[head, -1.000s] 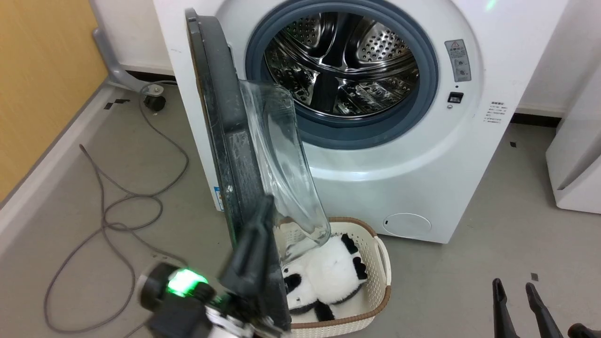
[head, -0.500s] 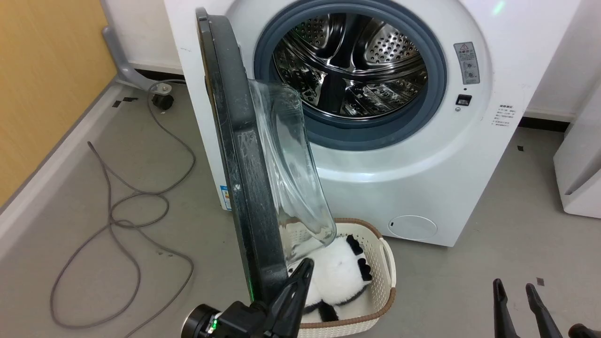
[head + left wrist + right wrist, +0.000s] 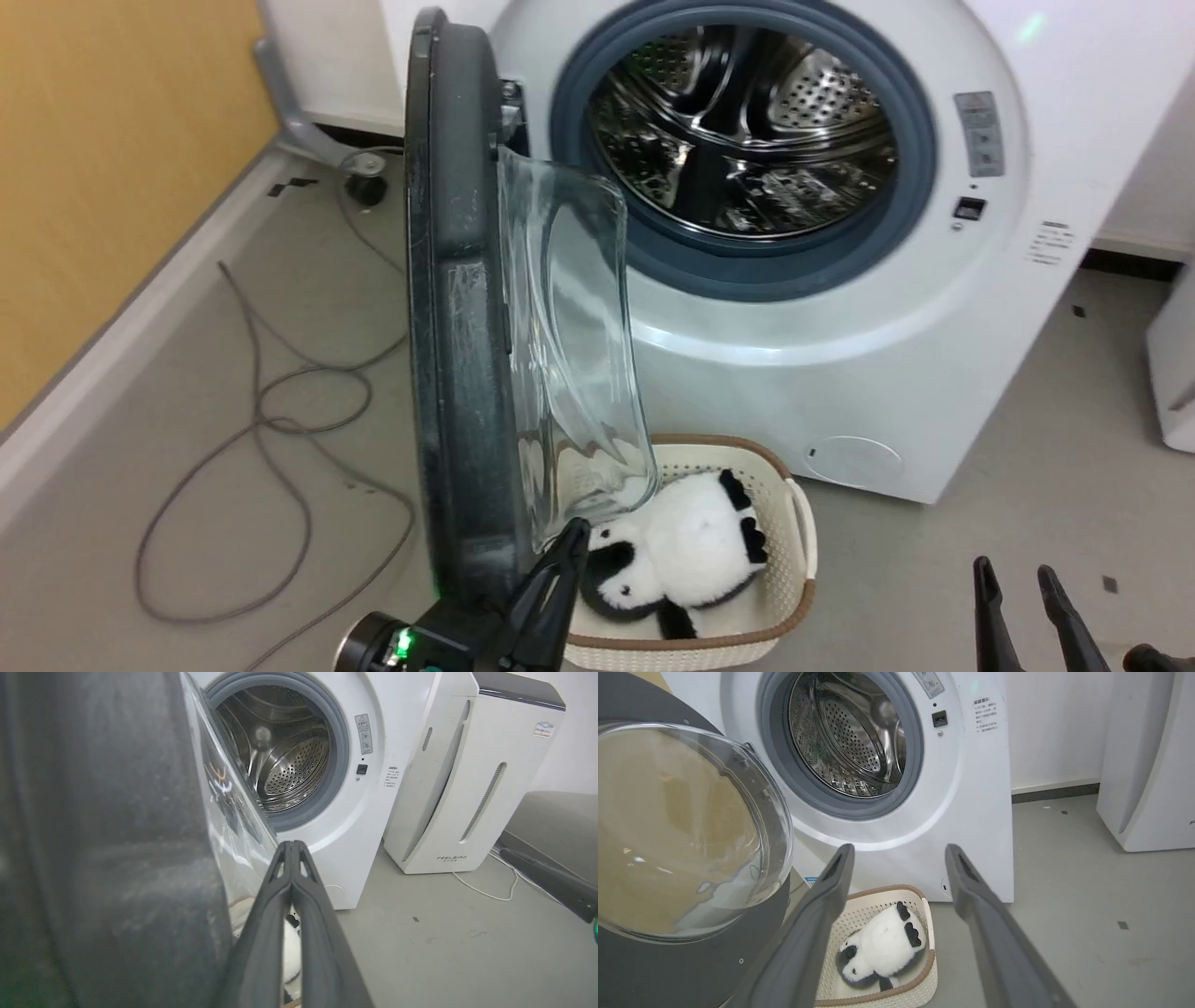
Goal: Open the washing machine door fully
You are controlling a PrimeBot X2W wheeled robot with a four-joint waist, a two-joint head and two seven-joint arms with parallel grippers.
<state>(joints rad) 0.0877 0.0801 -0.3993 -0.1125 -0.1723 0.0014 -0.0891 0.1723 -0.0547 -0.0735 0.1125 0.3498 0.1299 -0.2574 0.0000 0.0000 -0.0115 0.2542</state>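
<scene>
Standing edge-on, the door (image 3: 457, 327) seems wider open vs 0.5 s ago; left gripper (image 3: 577, 532), fingers together, sits at its low rim; right gripper (image 3: 1013, 567) fingers apart.

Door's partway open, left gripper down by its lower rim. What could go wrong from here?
1. The left gripper is shut beside the lower inner rim of the washing machine door, gripping nothing; a push may slip onto the glass bowl.
2. The basket with the panda toy sits right by that gripper and may get knocked.
3. The cable loops on the floor on the door's outer side; wheels could snag it.
</scene>
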